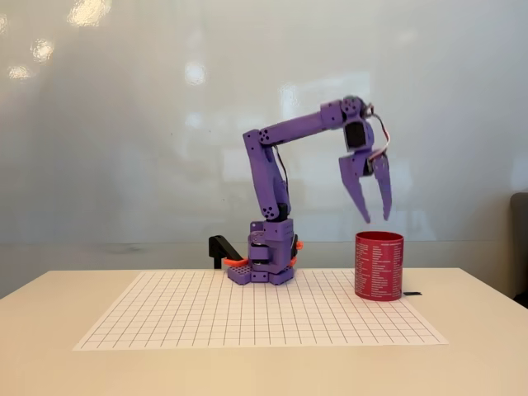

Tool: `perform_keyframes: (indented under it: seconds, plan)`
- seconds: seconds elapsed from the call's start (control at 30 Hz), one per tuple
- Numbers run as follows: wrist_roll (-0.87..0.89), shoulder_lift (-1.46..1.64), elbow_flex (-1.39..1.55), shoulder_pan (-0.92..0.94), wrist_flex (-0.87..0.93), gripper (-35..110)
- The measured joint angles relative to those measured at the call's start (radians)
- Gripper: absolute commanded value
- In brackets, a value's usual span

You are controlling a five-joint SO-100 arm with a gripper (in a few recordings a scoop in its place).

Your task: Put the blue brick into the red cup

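The tabletop (49, 330) carries a gridded sheet (206, 318), with the purple arm (272, 206) based at its far edge. The arm reaches to the right in the fixed view, its jaws (376, 219) pointing down, spread apart and holding nothing that can be seen between them. The cup (379, 266) stands upright at the sheet's right side, directly below the jaws with a small gap between its rim and the fingertips. The brick cannot be made out; it may already lie inside the cup, hidden by the wall. If so, the drop is probably done and the arm need only lift away.
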Motion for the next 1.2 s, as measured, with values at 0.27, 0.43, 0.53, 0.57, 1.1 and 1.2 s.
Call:
perform_keyframes:
  seconds: [0.27, 0.43, 0.53, 0.57, 1.1, 1.2]
  plan:
    - [0.011, -0.043, -0.196, 0.296, -0.080, -1]
    - [0.067, 0.129, -0.044, 0.623, -0.236, -1]
    - [0.092, 0.250, 0.048, 0.831, -0.318, -1]
    - [0.106, 0.299, 0.084, 0.891, -0.341, -1]
    - [0.239, 1.258, 1.045, 1.187, -0.589, -1]
    - [0.227, 1.302, 1.244, 1.203, -0.706, -1]
